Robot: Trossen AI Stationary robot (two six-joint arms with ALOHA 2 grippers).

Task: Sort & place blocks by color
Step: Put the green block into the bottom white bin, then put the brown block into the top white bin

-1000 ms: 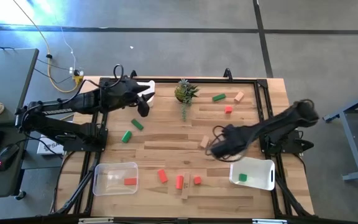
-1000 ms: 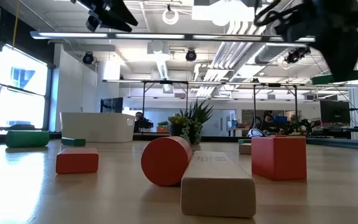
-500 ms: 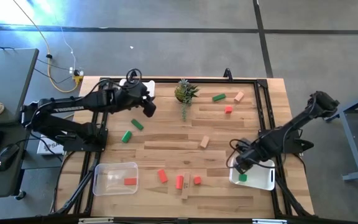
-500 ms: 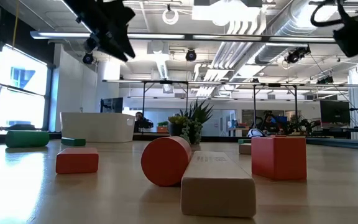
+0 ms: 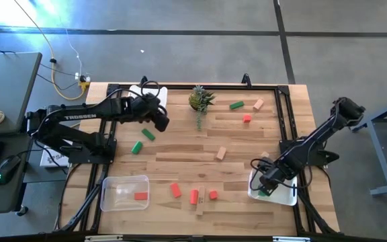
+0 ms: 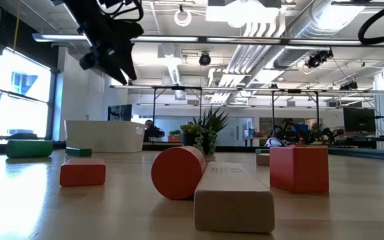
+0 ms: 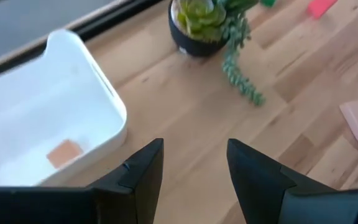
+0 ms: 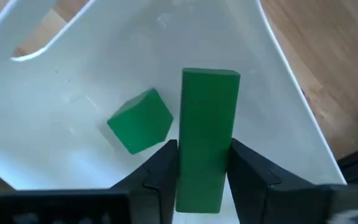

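Observation:
My right gripper [image 8: 204,152] is shut on a green bar [image 8: 209,118] and hangs over the white bin [image 5: 284,191] at the table's near right. A green cube [image 8: 140,120] lies on that bin's floor. My left gripper [image 7: 194,146] is open and empty above bare table near the far-left white bin [image 7: 48,118], which has a tan block [image 7: 64,152] in it. In the high view, loose blocks lie flat on the table: green [image 5: 148,134] [image 5: 136,147] [image 5: 236,105], red [image 5: 246,118] [image 5: 175,190] [image 5: 193,196] and tan [image 5: 221,153] [image 5: 258,104]. My right gripper pinches the green bar's middle between its two fingers [image 8: 157,174], one on each long side, with the bar lying across them. The fingers come from above, slanting down into the bin. The bar is lifted clear, and is held roughly level over the bin's floor.
A small potted plant [image 5: 199,101] stands at the far middle, close to my left gripper. A clear bin [image 5: 113,183] with a red block [image 5: 140,195] sits near left. A tan bar [image 5: 200,205] and a red block [image 5: 213,195] lie by the near edge.
My right gripper has swung from the table's middle toward the near right, carrying the green bar over the white bin and lowering into it. My left gripper has shifted a little toward the right and come down.

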